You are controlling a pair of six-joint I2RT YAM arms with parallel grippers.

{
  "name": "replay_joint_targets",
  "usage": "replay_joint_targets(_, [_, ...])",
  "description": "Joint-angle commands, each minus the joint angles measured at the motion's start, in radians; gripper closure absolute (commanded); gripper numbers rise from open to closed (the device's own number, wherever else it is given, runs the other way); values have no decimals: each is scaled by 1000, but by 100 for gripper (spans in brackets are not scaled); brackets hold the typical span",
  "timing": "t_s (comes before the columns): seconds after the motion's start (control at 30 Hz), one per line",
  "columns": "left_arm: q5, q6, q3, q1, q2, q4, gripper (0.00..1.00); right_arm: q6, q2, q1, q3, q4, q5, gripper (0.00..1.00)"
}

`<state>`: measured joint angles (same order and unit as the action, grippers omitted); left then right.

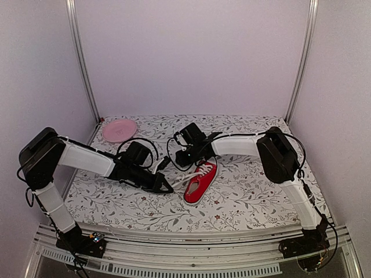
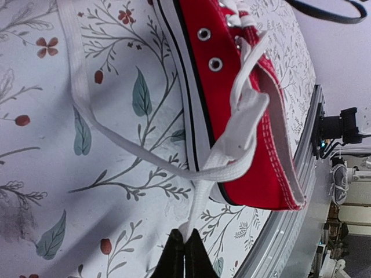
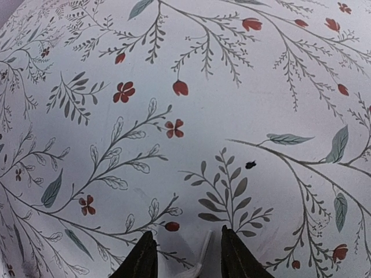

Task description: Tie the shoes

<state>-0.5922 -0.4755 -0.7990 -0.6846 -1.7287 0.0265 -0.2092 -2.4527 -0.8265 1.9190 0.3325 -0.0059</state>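
Note:
The red sneaker (image 1: pixel 200 181) with white sole and white laces lies on the floral table cloth (image 1: pixel 255 191), toe toward the back. My left gripper (image 1: pixel 168 188) sits just left of its heel, shut on a white lace (image 2: pixel 204 191) that runs taut from the fingertips (image 2: pixel 185 238) up to the shoe (image 2: pixel 249 110). A second lace strand (image 2: pixel 78 92) loops across the cloth. My right gripper (image 1: pixel 184 156) hovers behind the toe, open. In the right wrist view a white lace end (image 3: pixel 203 255) lies between its spread fingers (image 3: pixel 145 258), not pinched.
A pink plate (image 1: pixel 119 129) lies at the back left corner. White walls with metal posts (image 1: pixel 81 58) enclose the table. The metal front rail (image 1: pixel 191 237) runs along the near edge and also shows in the left wrist view (image 2: pixel 290 220).

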Motion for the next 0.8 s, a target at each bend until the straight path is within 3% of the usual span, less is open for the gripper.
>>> replay_joint_targets(0.0, [-9,6,9,-18,-10,50,100,14,-64,-5,26,58,35,69])
replay_joint_targets(0.17, [-2,1,12,-19,-4,57,100,22,-86,-14,38,76,42,97])
replay_joint_targets(0.3, [12,-11,10,-20,0,69,100,21,-47,-15,21,55,70,98])
replay_joint_targets(0.57, [54,-38,-12,-16,5,91,100,31,298,-9,-166,-56,274,98])
replay_joint_targets(0.77, [62,-39,-43,-8,-9,94,100,19,519,42,-399,-80,351,98])
